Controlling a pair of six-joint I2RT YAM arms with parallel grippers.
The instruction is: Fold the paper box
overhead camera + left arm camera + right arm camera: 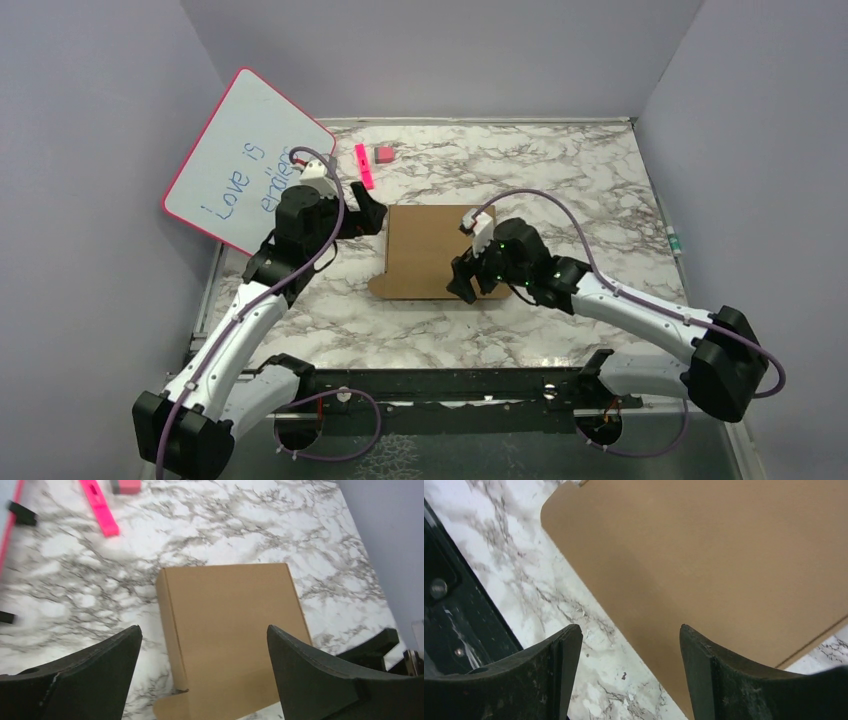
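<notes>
The paper box (430, 250) is plain brown cardboard lying flat in the middle of the marble table, with a rounded flap at its near left corner. It also shows in the left wrist view (235, 630) and in the right wrist view (724, 560). My left gripper (372, 214) is open and empty, hovering at the box's far left edge; its fingers (95, 675) frame the box. My right gripper (466, 282) is open and empty, low over the box's near edge, one finger (709, 675) above the cardboard and the other above the table.
A pink-framed whiteboard (245, 160) with blue writing leans at the back left wall. A pink marker (364, 166) and a small pink eraser (384, 154) lie behind the box. Grey walls close in three sides. The black base rail (450, 385) runs along the near edge.
</notes>
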